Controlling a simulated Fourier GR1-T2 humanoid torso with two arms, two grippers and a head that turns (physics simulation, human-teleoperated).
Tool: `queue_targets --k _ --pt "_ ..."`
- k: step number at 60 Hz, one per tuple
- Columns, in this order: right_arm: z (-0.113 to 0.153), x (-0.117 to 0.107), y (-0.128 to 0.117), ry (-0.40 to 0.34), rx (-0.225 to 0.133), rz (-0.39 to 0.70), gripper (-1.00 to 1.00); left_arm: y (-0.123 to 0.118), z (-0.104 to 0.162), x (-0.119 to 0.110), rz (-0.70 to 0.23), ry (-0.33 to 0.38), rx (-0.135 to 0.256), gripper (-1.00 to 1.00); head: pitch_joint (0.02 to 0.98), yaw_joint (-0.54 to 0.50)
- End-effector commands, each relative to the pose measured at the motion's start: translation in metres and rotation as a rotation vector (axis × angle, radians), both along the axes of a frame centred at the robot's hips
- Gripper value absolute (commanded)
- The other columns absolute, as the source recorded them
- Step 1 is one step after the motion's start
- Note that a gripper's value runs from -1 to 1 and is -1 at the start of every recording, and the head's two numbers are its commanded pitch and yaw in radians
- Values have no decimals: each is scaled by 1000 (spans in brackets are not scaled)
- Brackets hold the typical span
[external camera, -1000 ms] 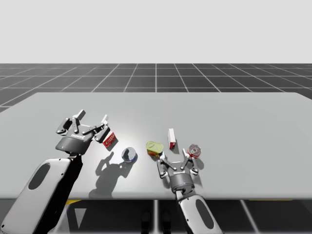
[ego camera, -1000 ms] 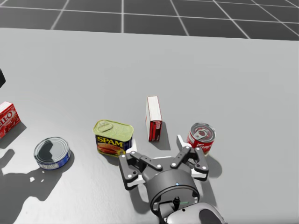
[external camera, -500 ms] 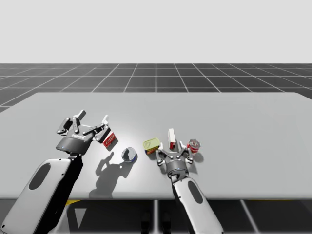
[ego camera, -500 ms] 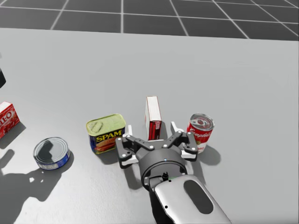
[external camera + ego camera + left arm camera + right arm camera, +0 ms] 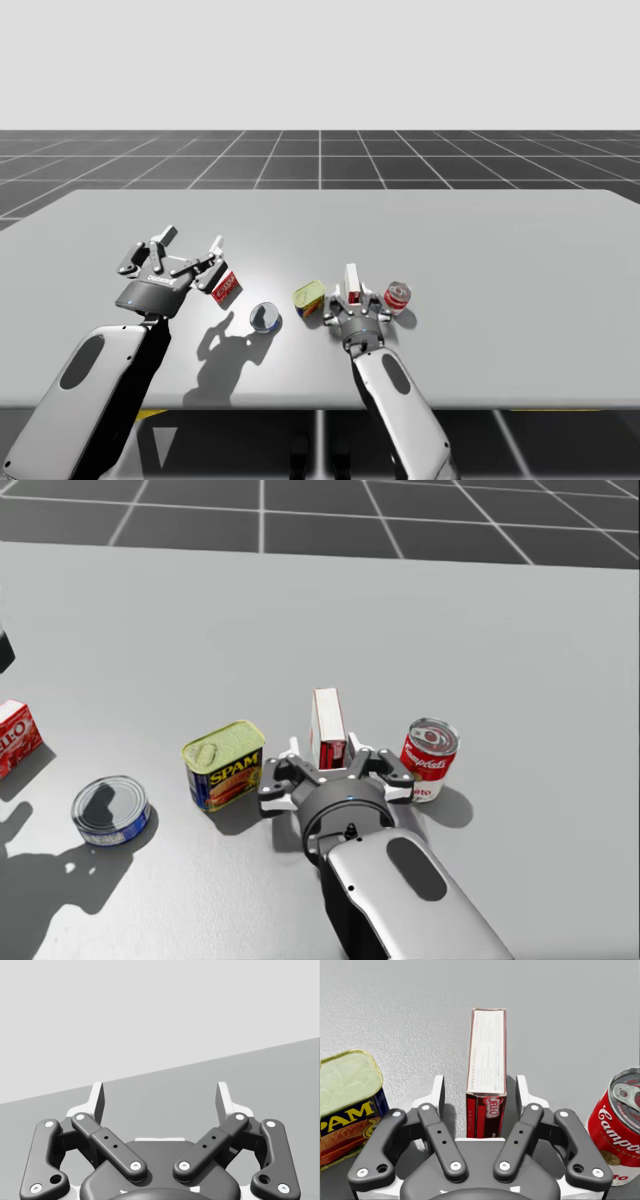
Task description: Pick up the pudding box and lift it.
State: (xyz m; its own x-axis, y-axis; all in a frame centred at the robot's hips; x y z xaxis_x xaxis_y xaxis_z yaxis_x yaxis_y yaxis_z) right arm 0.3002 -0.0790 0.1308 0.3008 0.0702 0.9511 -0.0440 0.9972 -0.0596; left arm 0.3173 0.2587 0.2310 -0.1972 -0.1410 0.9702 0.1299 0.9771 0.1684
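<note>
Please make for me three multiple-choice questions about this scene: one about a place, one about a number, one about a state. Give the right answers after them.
1. The tall red-and-white box stands:
A) between the fingers of my right gripper
B) behind my left arm
C) on the floor

2. Cans on the table:
A) two
B) three
C) five

3. My left gripper is:
A) shut on a can
B) shut on a box
C) open

Answers:
1 A: the right wrist view shows one finger on each side of it.
2 B: a rectangular can, a red round can and a low round can.
3 C: its fingers stand apart with nothing between them.
</note>
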Motion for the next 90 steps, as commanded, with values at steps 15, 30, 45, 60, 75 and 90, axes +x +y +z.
queue_targets --k 15,30,45,60,75,90 --pt "-11 -3 -10 76 14 -45 1000 0 -1 0 0 2 1 -1000 740 -131" --pt "-12 -3 -11 61 13 -48 1000 -1 -1 0 1 2 2 -1000 556 -119" --pt "-12 -4 -10 46 10 -45 1000 -2 -2 -1 1 2 3 -1000 454 -124" --pt "6 -13 -6 -50 31 -19 1000 -2 -3 0 3 3 3 -1000 445 -130" --pt "58 -30 2 -187 27 33 1000 -2 -3 0 6 3 1 -1000 460 -137" --pt "110 -41 -1 -337 26 42 1000 -2 -2 -1 6 2 -1 -1000 462 -138"
